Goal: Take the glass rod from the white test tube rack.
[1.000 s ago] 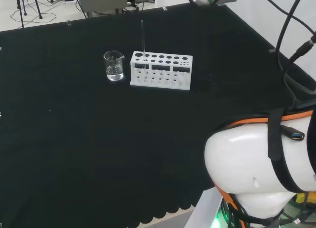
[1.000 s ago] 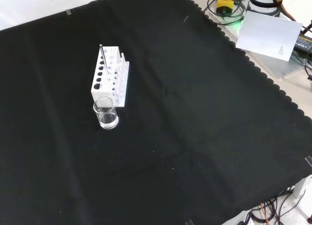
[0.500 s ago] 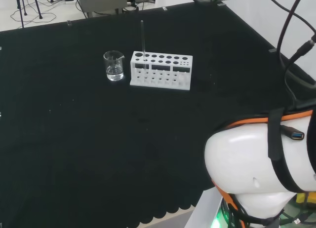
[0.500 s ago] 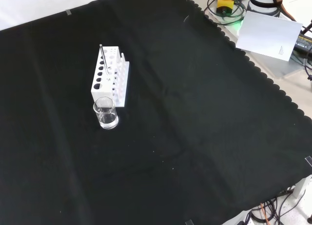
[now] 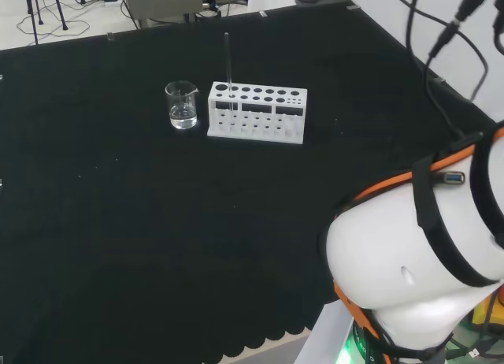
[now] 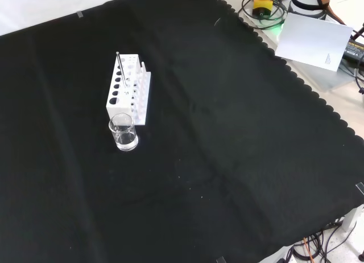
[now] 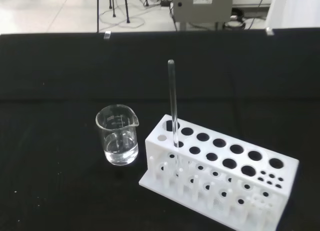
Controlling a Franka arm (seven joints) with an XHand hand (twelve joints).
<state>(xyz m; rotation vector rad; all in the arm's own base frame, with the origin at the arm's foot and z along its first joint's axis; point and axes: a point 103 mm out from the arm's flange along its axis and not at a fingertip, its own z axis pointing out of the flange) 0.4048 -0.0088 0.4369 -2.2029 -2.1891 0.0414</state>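
A thin glass rod [image 7: 173, 103] stands upright in a hole near one end of the white test tube rack [image 7: 220, 176]. The head view shows the rod [image 5: 227, 59] rising from the rack's [image 5: 256, 112] left end, at the far middle of the black cloth. In the front view the rod [image 6: 119, 66] and the rack [image 6: 128, 95] sit in the upper left part of the cloth. The wrist view looks at the rack from some distance away.
A small clear beaker [image 5: 181, 105] with a little clear liquid stands close beside the rack's rod end, also seen as the beaker [image 6: 123, 132] and the beaker [image 7: 118, 141]. The arm's white links [image 5: 417, 277] rise at the head view's lower right. Papers and cables [image 6: 315, 38] lie off the cloth.
The arm's white links and cables at the head view's right have shifted and tilted. Rack, rod and beaker have not moved.
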